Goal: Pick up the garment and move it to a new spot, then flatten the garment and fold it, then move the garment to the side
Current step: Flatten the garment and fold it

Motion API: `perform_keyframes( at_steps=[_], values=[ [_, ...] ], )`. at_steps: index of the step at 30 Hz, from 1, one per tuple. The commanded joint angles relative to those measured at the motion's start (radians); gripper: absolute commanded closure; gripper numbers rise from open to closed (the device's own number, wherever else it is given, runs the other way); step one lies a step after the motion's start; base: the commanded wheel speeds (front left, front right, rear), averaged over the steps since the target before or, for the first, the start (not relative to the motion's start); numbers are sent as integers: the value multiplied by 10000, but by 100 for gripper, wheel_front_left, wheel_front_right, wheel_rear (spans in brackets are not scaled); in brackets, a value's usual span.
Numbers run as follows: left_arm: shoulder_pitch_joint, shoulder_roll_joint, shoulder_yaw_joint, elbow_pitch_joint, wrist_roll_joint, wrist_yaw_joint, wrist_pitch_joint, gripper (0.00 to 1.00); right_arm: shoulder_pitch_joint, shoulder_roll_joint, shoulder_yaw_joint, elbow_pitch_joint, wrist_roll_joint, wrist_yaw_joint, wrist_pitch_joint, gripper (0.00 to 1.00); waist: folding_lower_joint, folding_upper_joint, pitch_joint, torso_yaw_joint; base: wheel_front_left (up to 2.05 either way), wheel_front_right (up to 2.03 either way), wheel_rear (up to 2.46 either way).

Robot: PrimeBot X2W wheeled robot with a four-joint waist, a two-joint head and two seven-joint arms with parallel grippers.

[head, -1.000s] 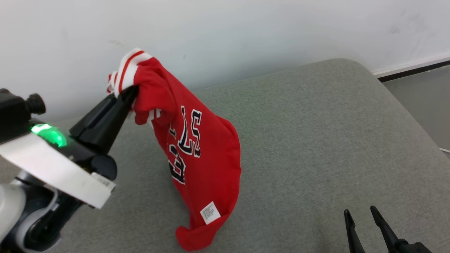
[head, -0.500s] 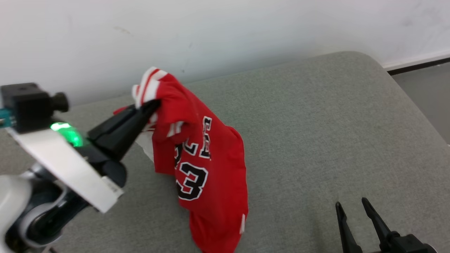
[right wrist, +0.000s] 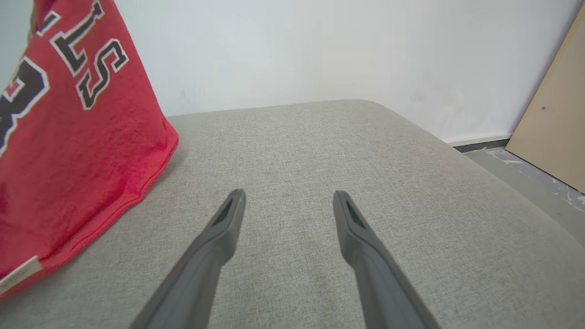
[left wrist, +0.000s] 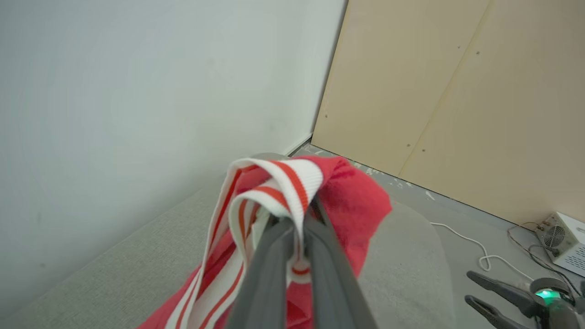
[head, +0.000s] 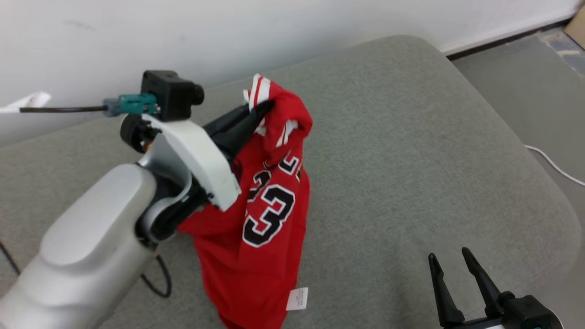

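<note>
Two dark-fingered grippers are on my screens. My left gripper (head: 268,106), in the upper middle of the head view, has its fingers pressed together on the white-and-red striped ribbed trim (left wrist: 283,183) of the red basketball jersey with a black-and-white number 23 (head: 256,265). In the left wrist view I see that trim looped over the two fingertips, with a fold of it pinched between them. The jersey hangs from that pinch, draping down the centre of the head view and partly behind my pale left forearm (head: 91,237), its number and lettering facing the camera. A small white label (head: 297,299) sits near its hem at the bottom of the frame. In the right wrist view the hem fills the left side and looks to reach the flat grey woven cushion (head: 402,137), though I cannot tell how much of it rests there. My right gripper (head: 449,253) is at the lower right of the head view, fingers spread apart with nothing between them, over bare cushion and well apart from the jersey. A plain white wall (head: 228,32) runs across the top of the frame behind the cushion. A thin white cable (head: 553,164) lies on the grey floor (head: 516,68) at the right edge, and a beige wooden panel (left wrist: 457,91) fills the upper right of the left wrist view.
</note>
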Motion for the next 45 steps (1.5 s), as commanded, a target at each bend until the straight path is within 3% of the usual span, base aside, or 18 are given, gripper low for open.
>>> perform_keyframes(
  at_steps=[1,2,3,4,5,6,13,19,24,29,38,40,45],
  values=[
    [-230,-242,-46,437,356,33,-359,92,-98,-3,7,18,75,-23,7,0,0,-1,268,-289,0,0,0],
    [-350,-469,-143,922,668,47,-697,91,-106,-1,17,7,139,-23,7,0,0,-1,325,-341,0,0,0],
    [-426,-694,-183,1487,924,162,-1026,75,-115,-1,41,-7,180,-23,5,0,0,-1,371,-387,0,0,0],
    [-511,-879,-319,2000,1246,246,-1304,55,-114,-1,53,-15,227,-23,7,0,0,-1,404,-419,0,0,0],
    [-571,-1035,-461,2489,1501,283,-1535,12,-115,0,70,-19,257,-23,7,0,0,-1,428,-441,0,0,0],
    [-606,-1183,-558,3033,1703,376,-1736,0,-118,-3,79,-14,280,-23,5,0,0,-1,439,-456,0,0,0],
    [-449,-1830,-814,5504,2522,1105,-3019,0,-13,-2,-181,-13,191,-23,7,0,0,-1,309,-143,0,0,0],
    [31,-2206,-518,5899,2096,1291,-3773,0,91,-6,-284,1,6,-23,7,0,0,-1,42,390,0,0,0],
    [1441,-2277,-366,4902,1690,1645,-4115,0,310,-9,-460,33,-227,-23,7,0,0,-1,-340,778,0,0,0],
    [3450,-2104,-580,3240,1190,2204,-3763,0,481,-5,-584,-15,-384,-23,7,0,0,-1,-568,940,0,0,0],
    [6092,-1035,-1601,-215,1120,2976,-2622,0,648,-7,-710,-123,-443,-23,5,0,0,-1,-512,1374,0,0,0],
    [6253,-890,-1766,-634,1180,3019,-2432,0,560,-7,-659,-117,-438,-23,5,0,0,-1,-474,1439,0,0,0],
    [5972,-707,-2492,-1113,1686,2620,-2010,0,375,-7,-546,-120,-376,-23,5,0,0,-1,-346,1499,0,0,0]
  ],
)
